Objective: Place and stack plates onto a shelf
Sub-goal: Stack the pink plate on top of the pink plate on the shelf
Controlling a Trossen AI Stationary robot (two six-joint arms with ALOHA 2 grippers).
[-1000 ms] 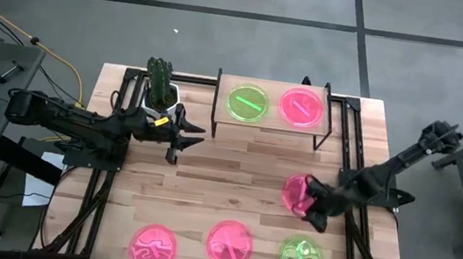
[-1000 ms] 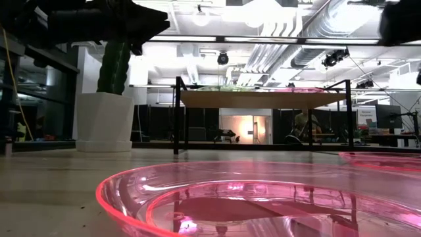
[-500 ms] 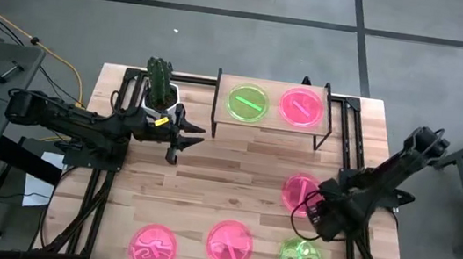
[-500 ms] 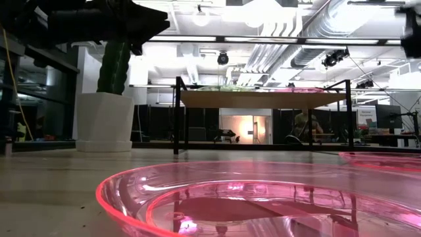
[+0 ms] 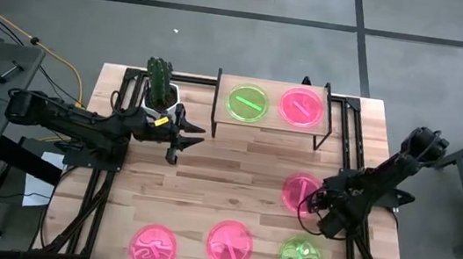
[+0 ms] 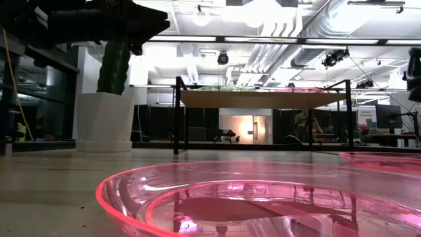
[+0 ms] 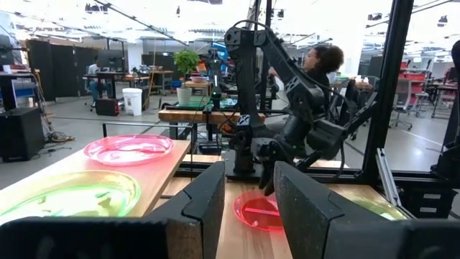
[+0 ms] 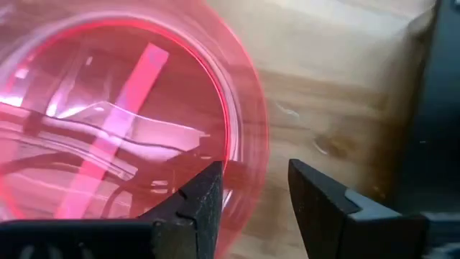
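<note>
The shelf (image 5: 271, 106) stands at the table's far edge and carries a green plate (image 5: 247, 102) and a pink plate (image 5: 302, 105) side by side. A third pink plate (image 5: 298, 191) lies flat on the tabletop at right. My right gripper (image 5: 314, 202) is open at that plate's right rim (image 8: 248, 137), with one finger over the plate's inside and one over the wood outside. Two pink plates (image 5: 152, 248) (image 5: 229, 242) and a green one (image 5: 300, 258) lie along the near edge. My left gripper (image 5: 188, 135) is open and hovers left of the shelf. My right gripper stands astride the pink plate's right rim (image 8: 251, 165), pointing steeply down and low, its arm reaching from the table's right. One finger (image 8: 205, 198) is right beside the rim's inner wall. I cannot tell whether it touches. The plate lies flat on the table.
A white pot with a cactus (image 5: 161, 94) stands at the far left, just behind my left gripper. Black frame legs run along both table sides. Bare wood lies in the table's middle (image 5: 225, 182). A person (image 7: 323, 61) sits in the room beyond the table.
My right gripper drew back off the pink plate toward the near right, then came in again at its right rim, and the arm's elbow rose. The plate, partly covered by the gripper a second ago, now lies flat and almost wholly in view. My left arm kept still.
</note>
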